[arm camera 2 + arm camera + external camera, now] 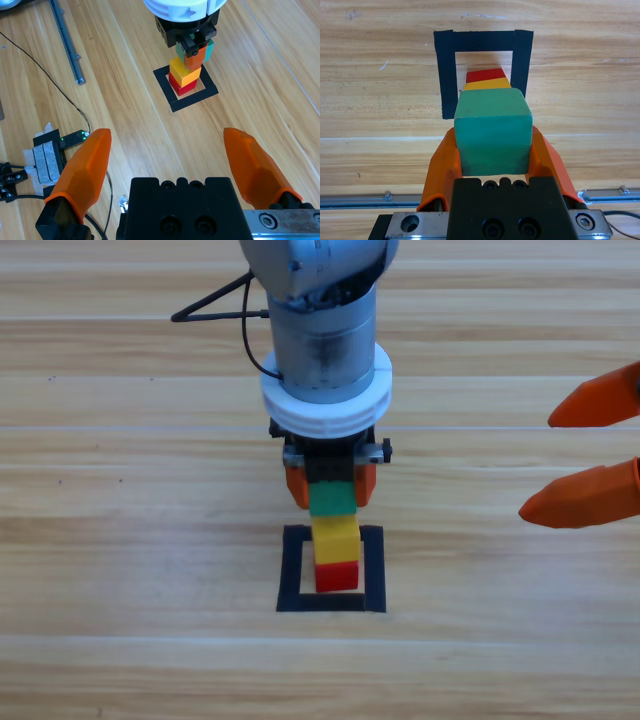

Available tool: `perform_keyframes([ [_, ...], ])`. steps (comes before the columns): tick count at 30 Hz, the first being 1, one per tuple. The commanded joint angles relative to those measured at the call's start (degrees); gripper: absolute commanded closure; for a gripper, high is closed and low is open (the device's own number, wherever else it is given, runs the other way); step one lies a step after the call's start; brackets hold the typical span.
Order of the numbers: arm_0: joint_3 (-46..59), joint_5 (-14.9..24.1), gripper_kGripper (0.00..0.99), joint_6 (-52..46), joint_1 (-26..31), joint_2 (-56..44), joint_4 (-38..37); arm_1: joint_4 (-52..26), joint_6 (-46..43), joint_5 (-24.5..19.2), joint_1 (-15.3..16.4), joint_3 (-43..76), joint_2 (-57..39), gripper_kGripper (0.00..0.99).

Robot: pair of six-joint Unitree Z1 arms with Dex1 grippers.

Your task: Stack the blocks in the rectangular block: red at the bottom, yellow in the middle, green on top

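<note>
The red cube point(337, 576) sits inside the black tape square point(293, 570), with the yellow cube point(335, 537) stacked on it. The green cube point(333, 498) is not yet on top of the yellow one, and my left gripper point(332, 485) is shut on it, an orange jaw on each side. In the left wrist view the green cube point(492, 132) fills the gap between the jaws of the left gripper point(493, 137), above yellow point(486, 84), red point(485, 75) and the tape point(445, 75). My right gripper point(537, 467) waits open at the right edge, empty point(167, 132).
A black cable point(215, 305) loops beside the left arm at the top. The right wrist view shows a metal rail point(67, 42) and a small electronics box point(47, 155) with wires at the table's side, away from the stack point(184, 70).
</note>
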Motion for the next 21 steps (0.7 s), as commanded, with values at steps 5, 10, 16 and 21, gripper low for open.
perform_keyframes([
  [5,1.70,-0.87,0.952,-2.87,-2.05,2.73,0.33,0.75,-0.20,-0.94,-1.30,1.81,0.11,0.002],
  [10,1.52,-0.87,0.952,-3.31,-2.31,2.82,0.24,0.75,-0.20,-0.94,-1.30,1.81,0.11,0.002],
  [16,1.61,-0.78,0.952,-3.66,-2.49,2.82,0.24,0.75,-0.20,-1.03,-1.30,1.81,0.28,0.002],
  [21,1.61,-0.78,0.952,-3.66,-2.57,3.17,0.15,0.75,-0.20,-1.12,-1.30,1.81,0.28,0.002],
])
